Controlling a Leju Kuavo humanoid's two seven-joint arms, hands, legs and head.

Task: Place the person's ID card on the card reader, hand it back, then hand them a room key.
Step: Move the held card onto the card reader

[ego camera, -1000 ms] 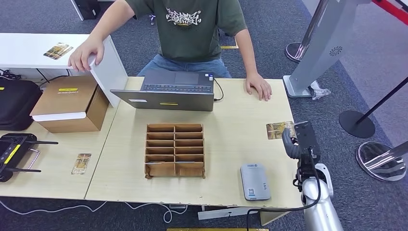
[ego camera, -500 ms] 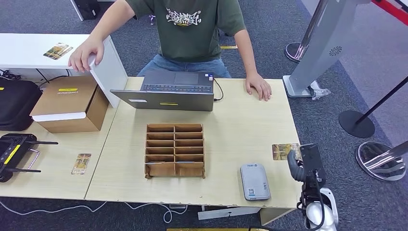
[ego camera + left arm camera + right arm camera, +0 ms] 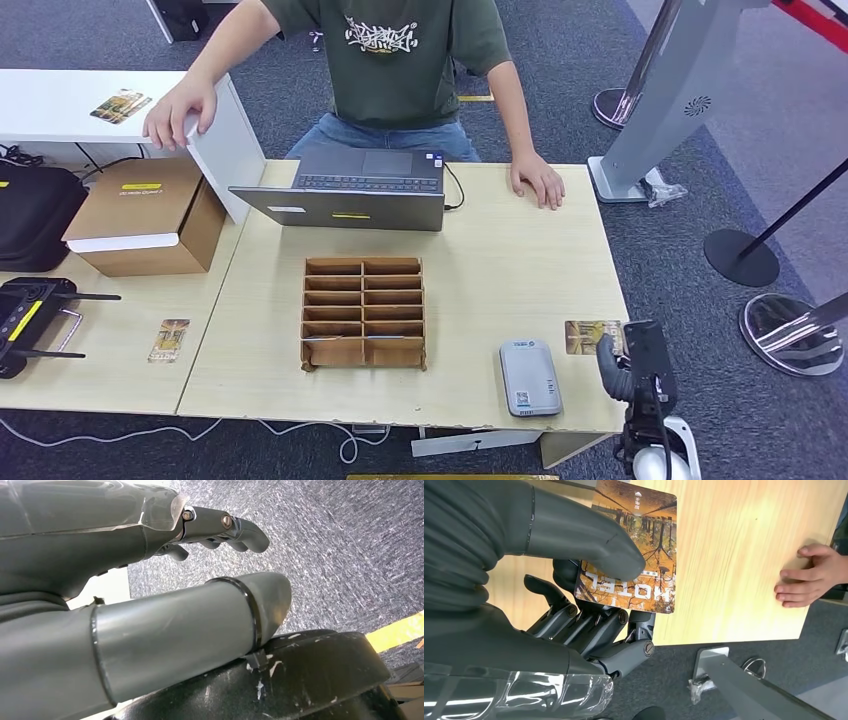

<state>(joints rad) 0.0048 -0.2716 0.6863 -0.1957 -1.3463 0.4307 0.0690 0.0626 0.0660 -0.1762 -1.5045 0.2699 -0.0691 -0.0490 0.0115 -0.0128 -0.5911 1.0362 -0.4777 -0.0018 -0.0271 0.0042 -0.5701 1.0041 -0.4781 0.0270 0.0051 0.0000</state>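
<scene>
1. Thumb [image 3: 594, 550] presses down on the printed face of the card [image 3: 634, 555] while the darker fingers [image 3: 599, 625] curl beneath it — the right hand [image 3: 574, 590] has the card pinched, most of it sticking out past the fingers.
2. Seen from the head view, that hand [image 3: 625, 360] sits at the table's right edge, the card [image 3: 583, 336] low over the wood just beside the grey card reader [image 3: 529, 376], not yet over it.
3. My judgement: the step in hand is setting the card on the reader. To do it well, carry the card sideways towards the reader, keep it flat, lower it until it lies fully on the grey top, and only then ease the thumb off; the pinch covers only one end, so a tilt could let it slide.
4. The left hand [image 3: 210, 535] hangs over dark carpet, its fingers loosely curled with nothing in them.
5. The light wooden table [image 3: 500, 270] also bears a wooden slotted rack [image 3: 364, 312] in the middle and a laptop [image 3: 350, 190] at the far side — a person's hand [image 3: 538, 180] rests flat on the wood near it.
6. To the left stand a cardboard box [image 3: 150, 215] and a white counter [image 3: 60, 105]; grey carpet and metal stanchion bases [image 3: 790, 335] lie to the right.
</scene>
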